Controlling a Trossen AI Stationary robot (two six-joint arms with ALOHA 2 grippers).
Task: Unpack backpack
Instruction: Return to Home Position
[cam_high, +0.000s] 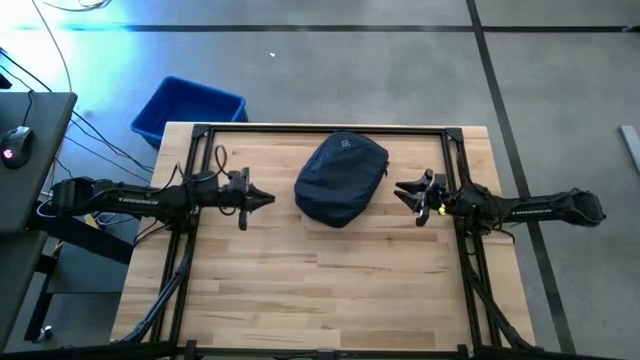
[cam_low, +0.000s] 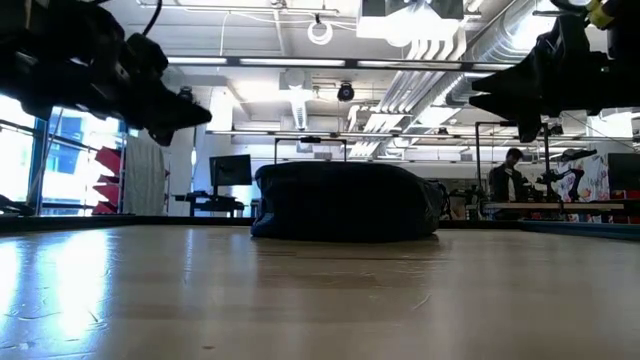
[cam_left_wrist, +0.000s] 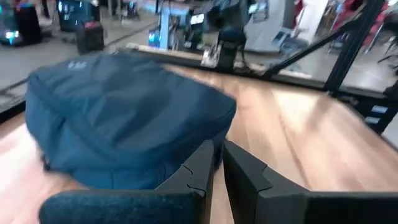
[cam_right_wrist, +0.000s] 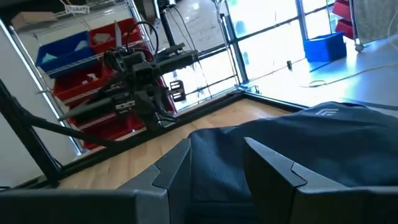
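Observation:
The dark backpack (cam_high: 340, 178) lies flat on its broad side on the wooden table, toward the far edge, with its pale logo (cam_high: 347, 142) facing up. It also shows in the low view as the backpack (cam_low: 345, 200). My left gripper (cam_high: 270, 200) hovers level just left of it, above the table, its fingers (cam_left_wrist: 202, 163) shut and pointing at the bag's side (cam_left_wrist: 124, 130). My right gripper (cam_high: 399, 192) hovers level just right of the bag, open, with nothing between its fingers (cam_right_wrist: 171, 165). Neither gripper touches the bag.
A blue bin (cam_high: 188, 108) stands on the floor beyond the table's far left corner. Black frame rails (cam_high: 320, 128) run along the table's far edge and sides. Bare wood (cam_high: 320, 290) fills the near half. A person (cam_low: 512, 172) stands far off in the room.

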